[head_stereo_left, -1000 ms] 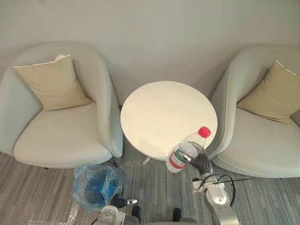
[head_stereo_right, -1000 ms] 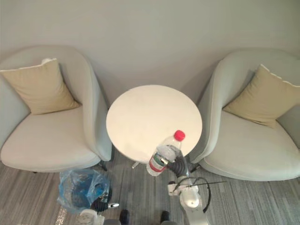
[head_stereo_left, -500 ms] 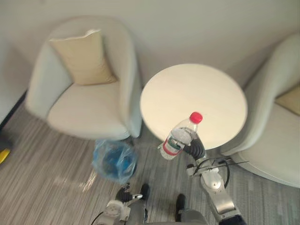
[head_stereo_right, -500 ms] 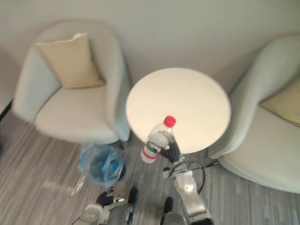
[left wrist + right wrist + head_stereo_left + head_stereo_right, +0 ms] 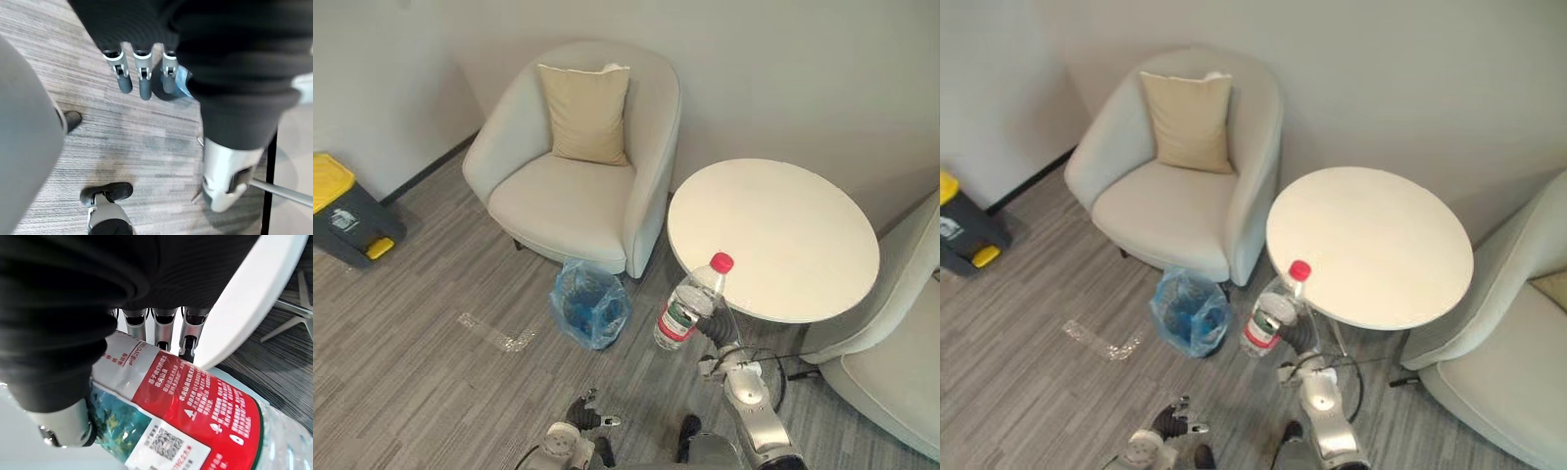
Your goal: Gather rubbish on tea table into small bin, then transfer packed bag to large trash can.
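A yellow-lidded trash can (image 5: 345, 210) stands far left by the wall. Open carpet lies between it and the blue-bagged small bin (image 5: 590, 305) at the armchair's (image 5: 573, 186) near edge. The left hand (image 5: 141, 78) hangs low, fingers slack. The right hand (image 5: 716, 331) clasps the tilted bottle (image 5: 688, 304) just off the table's (image 5: 783, 245) near-left rim.

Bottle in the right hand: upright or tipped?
Tipped: the bottle leans, its red cap up toward the table, gripped by the right hand.
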{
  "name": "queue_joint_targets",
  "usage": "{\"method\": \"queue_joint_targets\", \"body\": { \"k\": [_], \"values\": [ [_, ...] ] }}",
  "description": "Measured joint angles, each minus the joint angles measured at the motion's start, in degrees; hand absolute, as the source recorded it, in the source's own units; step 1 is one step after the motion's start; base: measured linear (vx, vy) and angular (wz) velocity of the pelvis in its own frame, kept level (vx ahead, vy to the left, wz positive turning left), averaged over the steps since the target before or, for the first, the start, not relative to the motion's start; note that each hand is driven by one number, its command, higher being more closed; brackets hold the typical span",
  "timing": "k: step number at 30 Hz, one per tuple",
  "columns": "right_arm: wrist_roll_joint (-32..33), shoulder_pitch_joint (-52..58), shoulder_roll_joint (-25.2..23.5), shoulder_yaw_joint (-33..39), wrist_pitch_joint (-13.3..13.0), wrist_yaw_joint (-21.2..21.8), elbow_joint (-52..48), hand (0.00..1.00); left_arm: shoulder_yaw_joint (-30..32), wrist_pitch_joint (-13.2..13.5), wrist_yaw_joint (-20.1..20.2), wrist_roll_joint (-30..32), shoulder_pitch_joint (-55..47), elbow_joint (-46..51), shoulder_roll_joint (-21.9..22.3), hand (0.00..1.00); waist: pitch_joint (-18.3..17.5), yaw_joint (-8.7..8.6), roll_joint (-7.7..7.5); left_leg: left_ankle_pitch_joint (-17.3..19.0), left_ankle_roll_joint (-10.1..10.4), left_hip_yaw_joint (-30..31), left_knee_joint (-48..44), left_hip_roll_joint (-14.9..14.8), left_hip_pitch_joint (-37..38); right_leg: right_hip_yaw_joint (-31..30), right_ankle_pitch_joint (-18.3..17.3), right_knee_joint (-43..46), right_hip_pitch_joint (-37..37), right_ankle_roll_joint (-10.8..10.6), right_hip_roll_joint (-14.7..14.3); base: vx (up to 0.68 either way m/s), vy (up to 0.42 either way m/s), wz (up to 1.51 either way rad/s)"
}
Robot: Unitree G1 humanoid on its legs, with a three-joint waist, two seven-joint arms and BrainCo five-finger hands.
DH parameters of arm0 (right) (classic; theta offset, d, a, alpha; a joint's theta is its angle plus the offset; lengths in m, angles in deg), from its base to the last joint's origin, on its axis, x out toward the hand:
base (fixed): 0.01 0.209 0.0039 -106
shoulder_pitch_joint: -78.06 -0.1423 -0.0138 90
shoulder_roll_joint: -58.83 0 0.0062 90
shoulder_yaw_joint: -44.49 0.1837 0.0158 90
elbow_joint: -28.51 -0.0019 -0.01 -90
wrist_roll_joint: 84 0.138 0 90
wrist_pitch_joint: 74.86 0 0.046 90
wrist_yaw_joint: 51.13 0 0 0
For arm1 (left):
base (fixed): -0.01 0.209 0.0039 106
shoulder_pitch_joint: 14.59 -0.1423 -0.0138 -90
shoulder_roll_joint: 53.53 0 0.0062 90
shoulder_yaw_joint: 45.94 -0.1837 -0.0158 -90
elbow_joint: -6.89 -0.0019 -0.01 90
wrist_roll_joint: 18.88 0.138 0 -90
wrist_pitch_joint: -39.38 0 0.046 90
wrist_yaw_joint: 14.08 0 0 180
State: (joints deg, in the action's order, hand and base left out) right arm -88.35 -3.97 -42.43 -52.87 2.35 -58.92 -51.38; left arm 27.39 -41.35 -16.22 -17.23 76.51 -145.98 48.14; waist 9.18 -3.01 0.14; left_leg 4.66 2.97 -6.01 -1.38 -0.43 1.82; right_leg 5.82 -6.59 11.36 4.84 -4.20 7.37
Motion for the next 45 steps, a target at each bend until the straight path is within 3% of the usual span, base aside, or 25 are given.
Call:
{"method": "queue_joint_targets", "body": {
  "k": [4, 6, 8, 11, 14, 19, 20, 21, 24, 26, 28, 31, 33, 35, 36, 38, 39, 42, 45],
  "values": [
    [0.61, 2.46, -0.23, 2.83, 0.15, -0.07, -0.3, 1.0, 1.22, -0.03, 0.06, 0.0, -0.02, -0.82, 0.24, 0.0, -0.19, -0.2, -0.65, -2.73, -0.51, 6.86, 2.55, 1.16, 0.02, -2.62, -5.76, 3.52, -1.02, -3.04, -1.52, 0.11, -0.082, 0.95],
    [0.98, 3.82, -0.11, 3.34, 0.3, 0.16, -0.3, 1.0, 1.37, 0.07, 0.02, -0.02, -0.02, -0.8, 0.05, 0.0, -0.8, 0.24, -1.37, -2.28, -0.37, 9.73, 1.27, 1.96, -0.09, -1.76, -6.36, 3.85, -2.92, -0.96, -1.26, 0.19, -0.064, 0.93],
    [2.18, 3.99, -0.39, 3.25, 0.37, 0.45, -0.32, 1.0, 2.48, -0.01, 0.01, -0.02, -0.11, -0.63, 0.14, 0.0, -1.12, 0.12, -1.53, -0.27, -0.21, 11.31, -4.19, 1.74, -2.77, -0.83, -4.83, 3.34, -4.76, -0.69, -1.35, 0.2, 0.001, 0.97],
    [2.78, 5.4, -0.71, 2.42, 0.49, 1.01, -4.79, 1.0, 6.92, 0.09, -0.03, -0.47, -1.35, 3.59, 1.17, 0.0, -1.05, 1.12, -1.04, 4.43, -0.51, 4.49, -23.33, -0.72, -10.37, -0.02, -3.11, 3.35, -7.57, -0.11, -2.97, 0.11, 0.07, 0.74],
    [3.26, 5.48, -1.12, -0.35, -0.39, 1.52, -7.26, 1.0, 8.41, 0.08, -0.35, -1.76, -1.78, 4.9, 1.15, 0.0, -1.69, 3.5, -1.21, 5.02, -0.45, -2.86, -31.19, -3.72, -12.34, -0.33, -2.72, -1.6, -13.15, 0.76, -3.57, 0.09, 0.005, 0.04],
    [3.21, 2.79, -2.3, 1.97, -0.63, 0.83, -5.99, 1.0, 8.32, 0.24, -0.27, -1.66, -0.34, 3.93, 0.8, 0.0, -0.44, 3.58, -1.38, 4.83, -0.73, -2.5, -30.23, -2.53, -14.78, -1.62, -0.81, -5.63, -13.11, 1.28, -2.7, 0.05, -0.021, 0.05],
    [3.18, 2.32, -1.77, 2.07, -0.63, 0.81, -4.13, 1.0, 7.96, 0.25, -0.39, -1.38, -0.13, 3.39, 0.76, 0.0, -0.67, 3.58, -1.38, 5.84, -1.26, -0.34, -21.05, -1.03, -13.44, -2.63, -0.67, -5.66, -12.78, 1.01, -2.37, 0.02, 0.054, -0.12],
    [3.16, 2.36, -0.91, 2.27, -0.58, 0.65, -3.81, 1.0, 7.17, 0.14, -0.4, -0.98, -0.22, 2.59, 1.07, 0.0, -0.75, 3.37, 0.26, -0.67, -1.55, 0.97, -15.43, -1.83, -12.29, -3.51, -0.59, -5.43, -12.68, 0.87, -3.58, 0.05, 0.109, -0.3],
    [3.06, 2.21, -0.79, 1.03, -0.17, 0.84, -1.46, 1.0, 6.59, 0.01, -0.44, -0.48, -0.28, 2.32, 0.35, 0.0, -0.8, 3.74, -0.25, -0.37, -1.5, -1.46, -10.81, -2.3, -9.19, -7.22, -1.14, -3.41, -10.8, 0.36, -3.25, 0.05, 0.095, -0.57],
    [3.04, 2.22, -0.78, -0.55, -0.17, 1.28, -0.99, 1.0, 6.55, 0.01, -0.43, -0.43, 0.0, 1.64, -0.36, 0.0, -0.6, 3.72, -0.79, -0.39, -1.55, -3.11, -8.14, -2.12, -7.36, -9.04, -1.98, 1.27, -7.96, -0.46, -3.07, -0.02, 0.084, -0.63],
    [3.0, 2.24, -0.97, -2.54, -0.14, 1.71, 0.6, 1.0, 5.45, -0.02, -0.43, -0.35, 0.24, 0.67, -0.88, 0.0, -0.21, 3.36, -1.35, -0.24, -1.45, -5.49, -4.18, -1.62, -3.92, -10.57, -2.86, 11.76, -3.11, -1.63, -2.88, -0.05, 0.098, -0.64],
    [2.1, 2.46, -0.88, -3.69, 0.16, 2.16, 2.2, 1.0, 4.25, -0.05, -0.4, -0.07, 0.32, 0.13, -1.74, 0.0, 0.02, 2.68, -2.38, -0.63, -1.99, -6.69, -1.28, -0.5, -0.71, -10.29, -3.86, 23.23, 2.7, -1.49, -1.62, -0.01, 0.067, -0.26],
    [2.09, 2.0, -0.97, -4.58, 0.27, 2.36, 3.35, 1.0, 4.44, -0.08, -0.63, -0.1, 0.3, -0.11, -2.25, 0.0, -0.43, 2.89, -2.81, -0.66, -2.02, -7.07, -0.68, -0.82, -0.47, -8.15, -6.84, 20.85, 3.77, -0.62, -0.76, 0.03, -0.01, -0.11],
    [2.08, 0.79, -0.96, -4.75, 0.33, 2.89, 5.34, 1.0, 5.03, -0.09, -1.05, -0.12, 0.29, -0.33, -2.25, 0.0, -0.34, 2.96, -2.19, -0.53, -1.3, -6.83, -0.71, -2.26, -0.45, -6.38, -6.88, 12.93, 4.13, -0.63, -1.22, 0.06, -0.066, -0.04],
    [2.09, 0.75, -0.93, -4.73, 0.32, 2.95, 6.08, 1.0, 5.02, -0.07, -1.04, -0.12, 0.25, -0.64, -2.38, 0.0, -0.47, 2.93, -2.14, -0.65, -0.61, -6.42, -0.94, -2.63, -0.46, -6.63, -5.17, 7.78, 3.87, -0.56, -1.68, 0.13, -0.116, 0.2],
    [2.08, 1.76, -0.97, -4.67, 0.35, 2.9, 6.64, 1.0, 5.03, -0.09, -0.98, -0.07, 0.14, -0.94, -3.49, 0.0, -1.13, 2.72, -4.52, 0.02, 0.42, -4.58, -2.77, -0.81, -1.0, -7.53, 2.42, 0.67, 2.66, 0.24, -0.53, 0.13, -0.122, 0.5],
    [2.08, 1.92, -0.19, -4.48, 0.65, 2.97, 7.21, 1.0, 5.93, -0.21, -1.09, -0.05, 0.47, -1.48, -3.15, 0.0, -1.08, 2.42, -3.97, 0.25, 0.57, -3.06, -3.84, -1.11, -0.77, -6.41, 2.33, 1.35, 1.73, -0.08, -0.62, 0.14, -0.15, 0.62],
    [2.08, 2.76, 2.28, -3.07, 0.87, 3.11, 7.08, 1.0, 6.24, -0.11, -1.03, 0.03, -0.24, -2.21, -1.43, 0.0, -2.88, 2.61, -0.38, 0.41, 1.61, -0.43, -2.9, -3.17, -1.09, -3.64, 2.02, -2.33, -0.64, 0.82, -2.55, 0.21, -0.164, 0.37],
    [2.03, 2.81, 2.57, -1.31, 0.88, 2.98, 7.08, 1.0, 5.98, -0.13, -0.98, 0.24, -0.35, -2.45, -1.07, 0.0, -3.16, 2.51, 0.41, 0.33, 2.19, 2.52, -1.94, -4.87, -0.67, -0.88, 2.56, -5.12, -3.21, 1.54, -4.37, 0.19, -0.14, 0.39]
  ]
}}
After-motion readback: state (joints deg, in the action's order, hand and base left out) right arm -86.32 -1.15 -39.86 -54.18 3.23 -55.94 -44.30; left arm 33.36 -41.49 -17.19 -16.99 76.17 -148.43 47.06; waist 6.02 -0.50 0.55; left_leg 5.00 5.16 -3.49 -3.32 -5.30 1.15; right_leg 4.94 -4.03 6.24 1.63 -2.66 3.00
